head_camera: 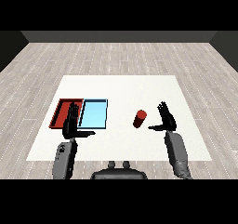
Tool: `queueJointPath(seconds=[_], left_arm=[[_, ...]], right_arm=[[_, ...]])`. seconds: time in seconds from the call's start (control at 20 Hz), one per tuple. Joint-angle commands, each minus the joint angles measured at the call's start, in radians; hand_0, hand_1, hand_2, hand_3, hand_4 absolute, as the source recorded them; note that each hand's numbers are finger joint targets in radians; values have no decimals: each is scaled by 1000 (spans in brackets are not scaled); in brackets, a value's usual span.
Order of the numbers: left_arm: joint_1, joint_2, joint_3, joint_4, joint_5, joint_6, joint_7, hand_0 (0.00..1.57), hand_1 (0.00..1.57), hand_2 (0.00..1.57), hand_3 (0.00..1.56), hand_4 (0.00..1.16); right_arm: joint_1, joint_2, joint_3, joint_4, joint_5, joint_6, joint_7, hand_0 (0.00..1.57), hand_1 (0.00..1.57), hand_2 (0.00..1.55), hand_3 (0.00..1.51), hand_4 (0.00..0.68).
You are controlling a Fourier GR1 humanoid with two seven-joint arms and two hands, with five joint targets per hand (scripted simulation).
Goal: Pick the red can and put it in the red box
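Observation:
The red can point(139, 118) stands upright on the white table point(121, 90), right of the two trays. My right hand point(166, 119) is just right of the can, a small gap away, with fingers straight and thumb pointing toward it. The red tray point(62, 108) lies at the table's left, and my left hand point(71, 124) hovers over its near right corner, fingers straight up, thumb out to the right. Neither hand holds anything.
The light blue tray point(95, 114) lies directly right of the red tray, between it and the can. Bare table stretches behind the trays and can, and wooden floor surrounds the table.

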Motion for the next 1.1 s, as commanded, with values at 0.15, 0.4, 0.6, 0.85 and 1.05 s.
queueJointPath(seconds=[0.15, 0.4, 0.6, 0.85, 1.05], left_arm=[[49, -10, -10, -61, 10, -1, 10, 0, 0, 0, 0, 0], [30, -24, -31, -67, 3, 19, 57, 0, 0, 0, 0, 0], [-17, 19, 40, 1, 32, -6, 11, 0, 0, 0, 0, 0], [-69, 26, 54, 33, 37, -2, 14, 0, 0, 0, 0, 0], [14, -18, -8, -22, -5, 24, 4, 0, 0, 0, 0, 0]], right_arm=[[-44, 84, 49, 127, 45, -41, -80, 0, 0, 0, 0, 0], [-62, 72, 42, 132, 2, -14, -27, 0, 0, 0, 0, 0], [-53, 93, 62, 155, 5, -9, -46, 0, 0, 0, 0, 0], [-131, 74, 38, 246, 4, -27, -54, 0, 0, 0, 0, 0], [-140, 97, 61, 303, 22, -22, -95, 0, 0, 0, 0, 0]])
